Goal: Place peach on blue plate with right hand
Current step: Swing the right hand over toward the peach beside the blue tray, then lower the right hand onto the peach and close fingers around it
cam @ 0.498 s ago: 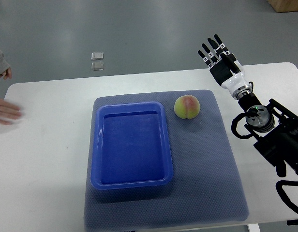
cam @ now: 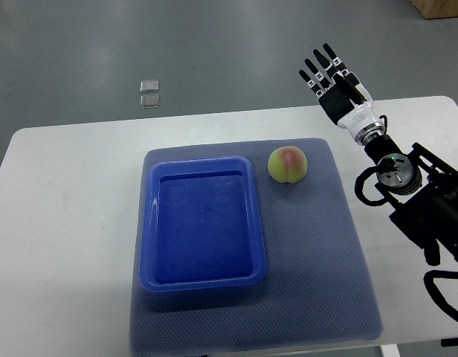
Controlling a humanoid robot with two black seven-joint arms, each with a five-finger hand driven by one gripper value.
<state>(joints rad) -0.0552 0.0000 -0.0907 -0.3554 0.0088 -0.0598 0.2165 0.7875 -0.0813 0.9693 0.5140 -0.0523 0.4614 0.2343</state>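
A yellow-green peach with a pink blush lies on the grey-blue mat, just right of the top right corner of the blue plate, a deep rectangular blue tray that holds nothing. My right hand is up beyond the table's far edge, to the upper right of the peach and well apart from it. Its fingers are straight and spread, holding nothing. The left arm is out of view.
The mat lies on a white table. Two small clear squares lie on the grey floor beyond the table's far edge. My right arm's black joints and cables fill the right side.
My right hand has moved slightly up and to the left. A person's hands at the table's left edge have withdrawn out of view. The peach has not moved.
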